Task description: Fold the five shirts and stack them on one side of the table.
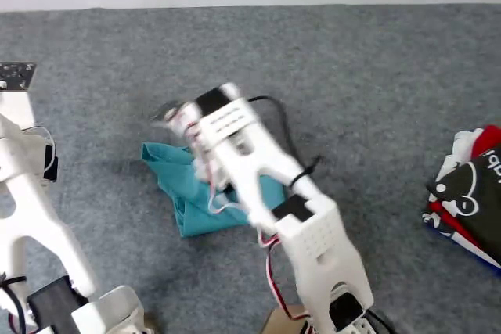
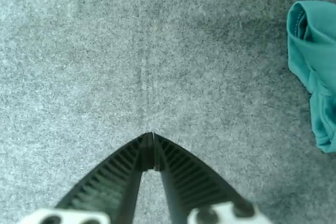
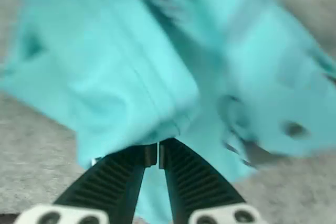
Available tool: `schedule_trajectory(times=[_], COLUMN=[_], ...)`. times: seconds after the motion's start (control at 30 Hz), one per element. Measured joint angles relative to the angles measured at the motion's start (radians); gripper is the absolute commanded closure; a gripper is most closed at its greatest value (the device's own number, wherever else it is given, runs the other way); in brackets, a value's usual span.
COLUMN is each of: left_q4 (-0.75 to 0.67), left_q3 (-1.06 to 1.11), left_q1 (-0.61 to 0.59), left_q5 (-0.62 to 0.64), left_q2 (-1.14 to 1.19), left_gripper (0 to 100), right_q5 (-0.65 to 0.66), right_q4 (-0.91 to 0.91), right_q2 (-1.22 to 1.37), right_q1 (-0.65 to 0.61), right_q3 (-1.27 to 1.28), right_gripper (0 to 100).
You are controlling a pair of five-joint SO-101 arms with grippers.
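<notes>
Right pincer (image 3: 158,148) closed at teal shirt (image 3: 157,66); cloth pinch unconfirmed; likely working fold; left pincer (image 2: 153,141) closed, left of teal shirt, probably keeping clear.

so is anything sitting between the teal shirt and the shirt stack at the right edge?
Nothing visible does. The grey table between the teal shirt and the stack lies bare. The right arm stands above the shirt itself, not on that stretch.

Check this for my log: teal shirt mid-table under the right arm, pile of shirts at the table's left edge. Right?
Wrong edge: the high view shows the pile of shirts at the right edge of the table. The teal shirt does lie mid-table under the right arm.
</notes>
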Motion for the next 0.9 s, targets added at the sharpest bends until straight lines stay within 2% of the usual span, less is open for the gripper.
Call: schedule_trajectory(times=[0.2,0.33,0.47,0.63,0.9], left_q4=[0.000,0.000,0.000,0.000,0.000], left_q3=[0.000,0.000,0.000,0.000,0.000], left_q1=[0.000,0.000,0.000,0.000,0.000], left_q5=[0.000,0.000,0.000,0.000,0.000], left_q2=[0.000,0.000,0.000,0.000,0.000], left_gripper=[99,99,99,99,99], right_q5=[0.000,0.000,0.000,0.000,0.000], right_q4=[0.002,0.002,0.002,0.002,-0.011], right_q2=[-0.114,-0.207,-0.224,-0.143,0.006], right_q1=[-0.101,-0.100,-0.034,0.018,0.003], right_q3=[0.000,0.000,0.000,0.000,0.000], right_gripper=[98.9,98.9,98.9,98.9,98.9])
